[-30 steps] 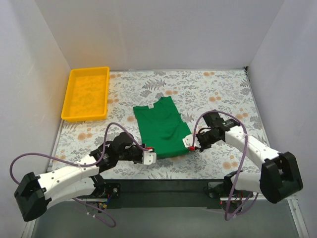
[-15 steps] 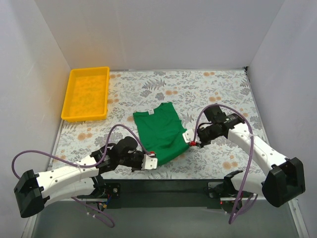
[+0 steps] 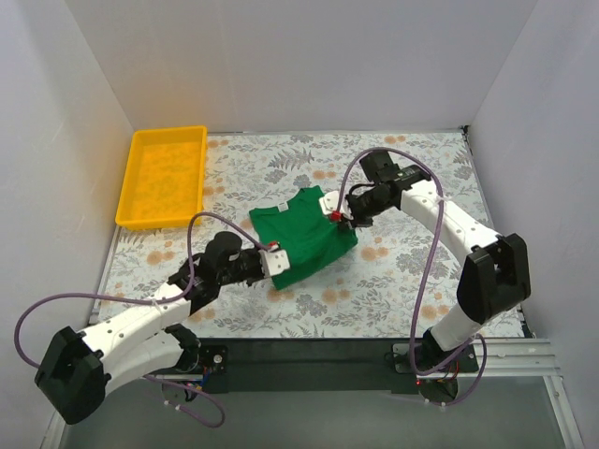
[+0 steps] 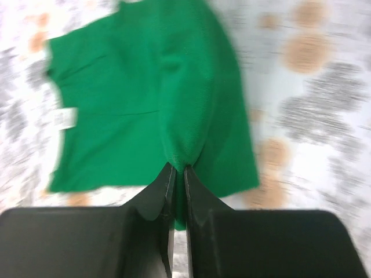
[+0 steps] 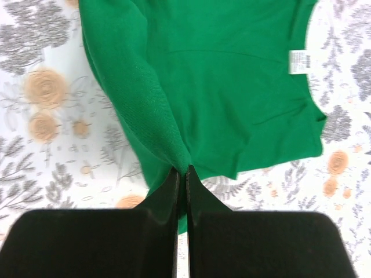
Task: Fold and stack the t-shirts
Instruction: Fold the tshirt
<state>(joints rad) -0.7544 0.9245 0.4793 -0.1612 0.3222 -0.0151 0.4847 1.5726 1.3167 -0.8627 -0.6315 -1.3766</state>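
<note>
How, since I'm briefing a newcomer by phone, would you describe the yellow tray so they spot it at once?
Find the flower-patterned table between the white walls and look to its far left corner. The yellow tray lies there along the left wall, a shallow rectangle. It alone is rigid and yellow; the green t-shirt mid-table is soft cloth.

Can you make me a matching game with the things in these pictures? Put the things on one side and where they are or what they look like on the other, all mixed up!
Things:
1. t-shirt
2. tray
3. left gripper
4. right gripper

Clues:
A. yellow, far left
B. jaws shut on the t-shirt's far right edge
C. green, in the middle
D. jaws shut on the t-shirt's near left edge

Pairs: 1-C, 2-A, 3-D, 4-B
</note>
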